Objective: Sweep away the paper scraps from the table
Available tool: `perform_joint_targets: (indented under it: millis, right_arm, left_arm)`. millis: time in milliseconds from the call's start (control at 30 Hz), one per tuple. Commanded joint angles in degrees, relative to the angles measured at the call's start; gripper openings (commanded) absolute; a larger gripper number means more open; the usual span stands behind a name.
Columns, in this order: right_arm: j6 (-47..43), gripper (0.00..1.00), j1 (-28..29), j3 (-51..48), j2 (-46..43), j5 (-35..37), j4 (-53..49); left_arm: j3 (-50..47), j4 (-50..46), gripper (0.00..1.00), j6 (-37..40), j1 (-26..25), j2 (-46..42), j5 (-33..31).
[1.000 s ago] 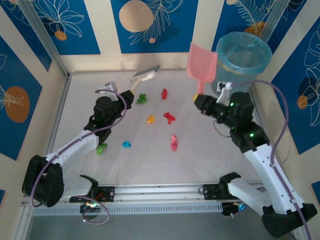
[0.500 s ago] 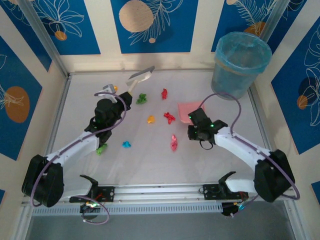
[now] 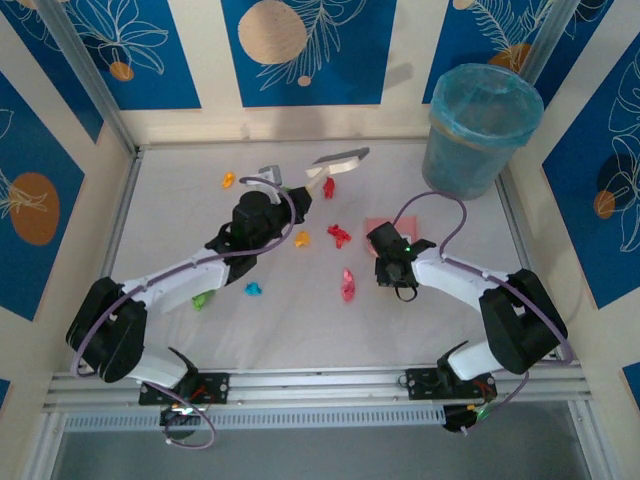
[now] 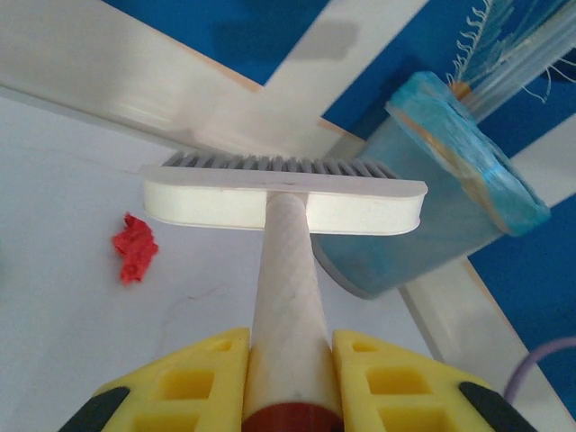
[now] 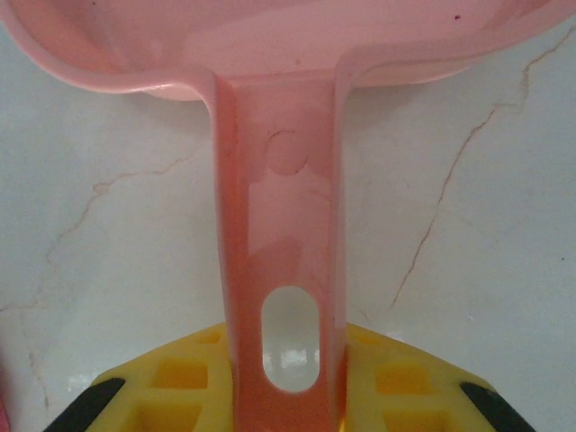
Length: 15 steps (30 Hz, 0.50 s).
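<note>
On the white counter [image 3: 150, 230], from the left edge across:

1. Paper scraps [image 3: 253, 290], left group. One orange wad [image 3: 228, 180] lies near the back. One green wad [image 3: 203, 298] sits against the near side of the left forearm. One cyan wad lies just right of the green one.
2. Left arm, stretched diagonally toward the back centre. The left fingers [image 4: 198, 378] are clamped narrow on the cream handle of a hand brush [image 3: 338, 163]. The brush has a white head and grey bristles, and it is turned toward the bin side.
3. Paper scraps, middle group. A second orange wad [image 3: 302, 239] lies just beside the left wrist. One red wad [image 3: 328, 187] is close under the brush head. Another red wad [image 3: 340, 236] lies mid-counter. One pink-red wad [image 3: 348, 285] sits nearer the front. All are loose on the counter and well apart from the dustpan's mouth.
4. Pink dustpan [image 3: 384, 222], lying flat on the counter right of centre, handle toward the front.
5. Right arm, folded low. The right fingers [image 5: 171, 387] are closed on either side of the dustpan handle, just behind its oval hanging hole.
6. Pale blue bin [image 3: 480, 140] with a blue liner, upright in the back right corner.
</note>
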Motion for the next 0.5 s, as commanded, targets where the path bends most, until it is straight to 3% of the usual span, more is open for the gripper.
perform_joint_targets:
  millis: [0,267,467]
  right_arm:
    - [2.1,0.00,-0.6,-0.6,-2.2,2.8,-1.1]
    - [2.9,0.00,-6.7,-6.5,-12.4,-3.7,2.8]
    - [3.5,0.00,-12.1,-10.1,-18.8,-10.0,4.8]
  left_arm:
    - [2.9,-3.3,0.00,2.2,-2.2,-2.7,-1.8]
    - [2.3,-29.4,0.00,2.8,-8.7,-15.3,-8.6]
    - [3.2,-51.5,0.00,4.1,-13.6,-24.7,-6.1]
